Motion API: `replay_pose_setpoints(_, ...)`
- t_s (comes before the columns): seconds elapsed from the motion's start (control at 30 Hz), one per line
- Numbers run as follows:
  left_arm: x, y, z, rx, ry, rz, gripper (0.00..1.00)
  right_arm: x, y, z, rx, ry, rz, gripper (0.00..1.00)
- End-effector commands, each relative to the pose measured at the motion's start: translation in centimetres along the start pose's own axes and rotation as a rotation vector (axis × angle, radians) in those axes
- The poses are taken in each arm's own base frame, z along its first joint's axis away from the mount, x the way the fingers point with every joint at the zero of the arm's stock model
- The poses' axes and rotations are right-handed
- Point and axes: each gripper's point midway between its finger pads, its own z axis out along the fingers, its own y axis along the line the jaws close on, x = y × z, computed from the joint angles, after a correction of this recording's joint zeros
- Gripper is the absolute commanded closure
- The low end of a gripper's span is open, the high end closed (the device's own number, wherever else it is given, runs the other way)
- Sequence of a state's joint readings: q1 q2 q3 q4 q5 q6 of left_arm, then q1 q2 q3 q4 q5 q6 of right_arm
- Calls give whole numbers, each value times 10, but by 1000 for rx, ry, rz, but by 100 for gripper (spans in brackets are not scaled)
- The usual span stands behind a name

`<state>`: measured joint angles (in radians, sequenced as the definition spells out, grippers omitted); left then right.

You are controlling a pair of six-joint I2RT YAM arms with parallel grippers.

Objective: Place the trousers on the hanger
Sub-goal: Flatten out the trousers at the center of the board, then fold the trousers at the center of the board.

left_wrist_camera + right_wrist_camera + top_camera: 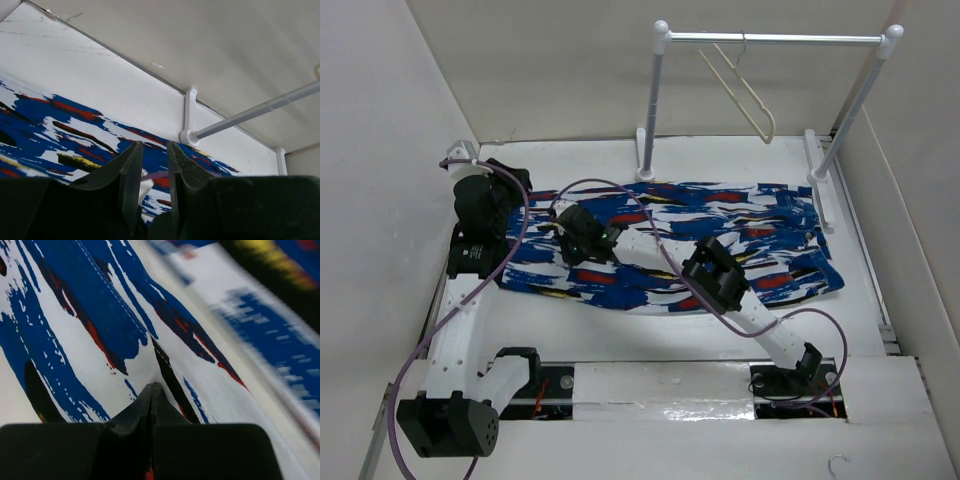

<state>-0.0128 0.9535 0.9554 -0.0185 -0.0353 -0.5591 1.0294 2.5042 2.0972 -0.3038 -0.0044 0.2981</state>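
The trousers (720, 235) lie flat across the table, bright blue with white, red, black and yellow patches. The cream-white hanger (748, 95) hangs by its hook from the rail (780, 38) behind them. My right gripper (566, 220) reaches over to the trousers' left part. In the right wrist view it (152, 386) is shut, and the fabric (100, 325) puckers into its tips. My left gripper (518, 186) is at the trousers' left end. In the left wrist view it (153, 145) is slightly open with nothing between the jaws, above the fabric (75, 125).
The rail stands on two white posts with feet (645, 165) at the back of the table. Its rod (260, 110) and one foot (189, 134) show in the left wrist view. White walls close in the left, back and right. A purple cable (650, 225) arcs over the trousers.
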Motion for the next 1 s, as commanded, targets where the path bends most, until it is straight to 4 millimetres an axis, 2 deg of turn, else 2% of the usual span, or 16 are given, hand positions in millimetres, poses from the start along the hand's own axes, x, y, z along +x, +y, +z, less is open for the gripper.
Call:
replay_pose_setpoints(0.0, -5, -4, 2, 23, -25, -5, 75, -12, -39, -1, 60, 16, 57, 100)
replay_pose_setpoints(0.07, -1, 1, 5, 4, -19, -4, 69, -26, -20, -6, -35, -15, 53, 99)
replay_pose_setpoints(0.17, 4, 16, 11, -68, -17, -14, 63, -45, 9, -31, -119, -56, 14, 84)
replay_pose_setpoints(0.27, 16, 45, 19, -217, 8, -40, 57, -68, 40, -74, -192, -129, -40, 60)
replay_pose_setpoints(0.3, 23, 57, 19, -276, 26, -41, 56, -72, 52, -88, -216, -150, -56, 44)
replay_pose_setpoints(0.4, 56, 94, 22, -411, 125, -90, 56, -87, 65, -144, -267, -249, -67, 25)
replay_pose_setpoints(0.43, 63, 109, 23, -459, 140, -124, 56, -109, 72, -181, -292, -337, -79, 24)
replay_pose_setpoints(0.5, 85, 140, 16, -536, 177, -159, 57, -76, 63, -194, -268, -308, -88, 33)
replay_pose_setpoints(0.53, 83, 158, 11, -580, 156, -197, 57, -77, 66, -208, -275, -355, -92, 48)
replay_pose_setpoints(0.57, 96, 175, 3, -623, 166, -229, 57, -55, 57, -228, -251, -355, -89, 69)
replay_pose_setpoints(0.6, 96, 186, -2, -646, 152, -249, 58, -47, 51, -237, -235, -368, -74, 100)
replay_pose_setpoints(0.67, 96, 212, -16, -712, 120, -278, 76, -42, 42, -274, -206, -435, -66, 100)
replay_pose_setpoints(0.7, 95, 219, -19, -727, 111, -277, 85, -8, 32, -271, -181, -384, -61, 100)
replay_pose_setpoints(0.8, 101, 255, -34, -865, 129, -304, 98, 28, 12, -303, -120, -420, -15, 100)
replay_pose_setpoints(0.9, 119, 282, -41, -969, 204, -329, 86, 40, -7, -339, -79, -486, 49, 99)
replay_pose_setpoints(0.97, 129, 292, -42, -1006, 238, -334, 63, 70, -28, -345, -15, -438, 69, 97)
